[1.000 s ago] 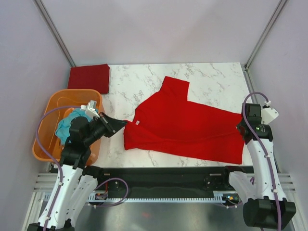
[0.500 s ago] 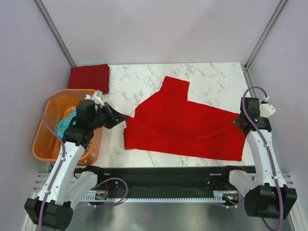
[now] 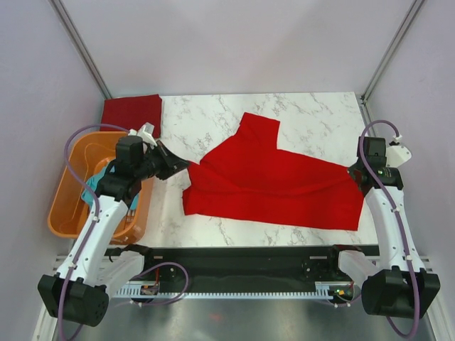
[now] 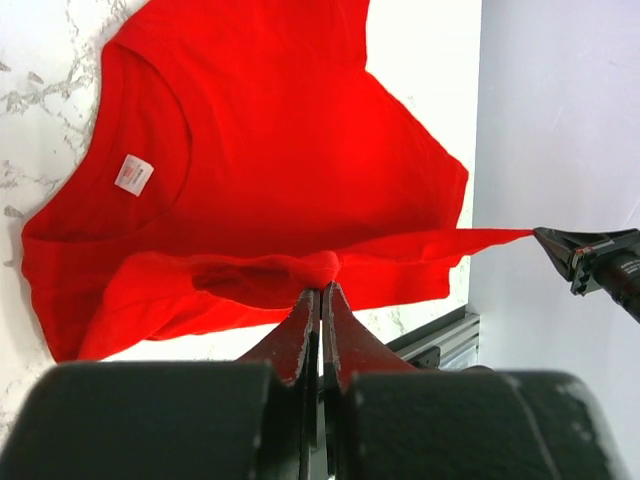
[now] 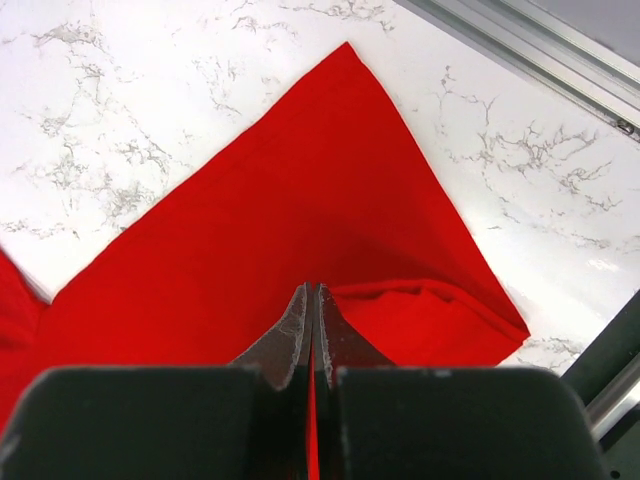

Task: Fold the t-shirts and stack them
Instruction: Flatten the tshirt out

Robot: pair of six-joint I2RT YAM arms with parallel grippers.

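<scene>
The teal t-shirt (image 3: 94,188) is mostly hidden, bunched in the orange basket (image 3: 64,213) behind the left arm. From above, neither gripper's tips can be made out against the cloth, but the wrist views show them. The left gripper (image 4: 322,292) is pressed together on a bunched fold at the left edge of the bright red t-shirt (image 3: 274,181). The right gripper (image 5: 312,292) pinches the opposite edge, and a strip of cloth runs taut between them above the bench (image 3: 206,121). The white neck label (image 4: 133,174) faces up. The rest of the shirt lies flat, its right end close to the bench's right edge and its lower edge near the front. Bare marble shows behind it and at front left. The maroon t-shirt (image 3: 131,112) lies folded at the back left corner, just behind the basket
</scene>
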